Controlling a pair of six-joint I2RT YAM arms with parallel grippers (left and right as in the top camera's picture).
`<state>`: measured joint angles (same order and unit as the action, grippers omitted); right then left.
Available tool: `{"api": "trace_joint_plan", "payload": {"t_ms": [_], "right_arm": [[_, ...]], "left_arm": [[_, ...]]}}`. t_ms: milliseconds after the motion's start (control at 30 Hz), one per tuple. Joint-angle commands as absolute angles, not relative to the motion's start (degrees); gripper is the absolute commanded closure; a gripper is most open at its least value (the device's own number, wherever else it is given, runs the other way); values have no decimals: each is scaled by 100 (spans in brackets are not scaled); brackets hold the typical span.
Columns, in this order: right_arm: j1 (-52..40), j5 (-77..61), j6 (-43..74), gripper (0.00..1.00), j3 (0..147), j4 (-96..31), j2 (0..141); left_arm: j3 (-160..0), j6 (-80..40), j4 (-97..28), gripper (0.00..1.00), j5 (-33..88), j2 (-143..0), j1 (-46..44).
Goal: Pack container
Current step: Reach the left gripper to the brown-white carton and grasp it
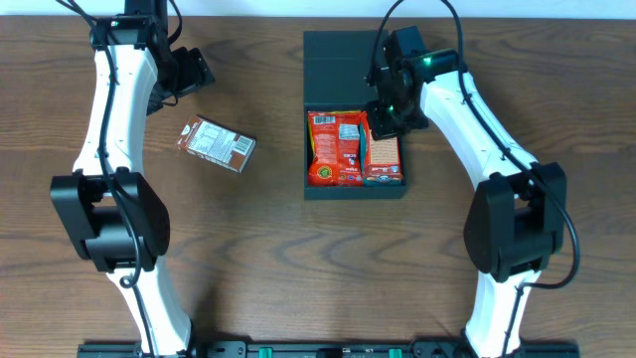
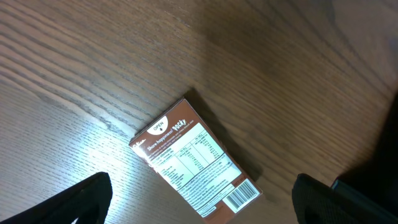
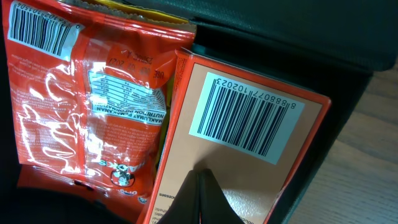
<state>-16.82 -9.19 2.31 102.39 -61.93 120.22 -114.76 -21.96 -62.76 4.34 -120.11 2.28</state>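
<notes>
The container (image 1: 318,189), a dark square box with its flap lid open at the back, holds a red snack bag (image 1: 335,149) and an orange carton (image 1: 383,157). My right gripper (image 3: 200,186) is shut, its tips pressing on the orange carton (image 3: 249,143) beside the red bag (image 3: 87,99); in the overhead view it (image 1: 383,117) hovers over the box's back right. A brown Pocky box (image 1: 217,143) lies on the table at left, label up (image 2: 196,163). My left gripper (image 2: 202,205) is open and empty, above the table near the Pocky box.
The wooden table (image 1: 258,249) stretches around the container. The open lid (image 1: 338,60) lies flat behind it. Both arm bases stand at the front edge.
</notes>
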Motion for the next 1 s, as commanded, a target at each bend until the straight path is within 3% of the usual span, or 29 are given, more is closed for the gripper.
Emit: {"api": "trace_joint_plan", "payload": {"t_ms": [0, 167, 267, 333, 367, 433, 467, 667, 967], "right_arm": [[-1653, -952, 121, 98, 10075, -6206, 12097], [-1614, -1162, 172, 98, 10862, -6517, 11778], [-1588, -1140, 193, 98, 11524, -6534, 11434], [-1566, -1087, 244, 89, 11738, -6534, 11306], [-1549, -1037, 303, 70, 11821, -6536, 11249], [-1492, -1033, 320, 15, 11904, -6534, 11146], [-1457, -1031, 320, 1, 11915, -6532, 11091], [-1219, -1033, 318, 1, 11915, -6661, 11008], [-1000, -1031, 276, 1, 11915, -6945, 11008]], "left_arm": [[-11450, -1918, -6296, 8, 451, -11876, 211], [-11395, -2008, -6681, 13, 246, -11876, 189], [-11063, -3769, -6936, 15, 252, -11876, 189], [-10777, -4517, -6875, 14, 270, -11876, 141], [-10600, -4928, -6834, 14, 344, -11876, 104], [-10235, -5636, -6654, 15, 642, -11876, 21], [-10042, -6016, -6525, 15, 805, -11876, -34], [-9295, -7572, -5535, 13, 873, -11876, -279], [-9126, -7738, -4860, 10, 237, -11876, -320]]}}
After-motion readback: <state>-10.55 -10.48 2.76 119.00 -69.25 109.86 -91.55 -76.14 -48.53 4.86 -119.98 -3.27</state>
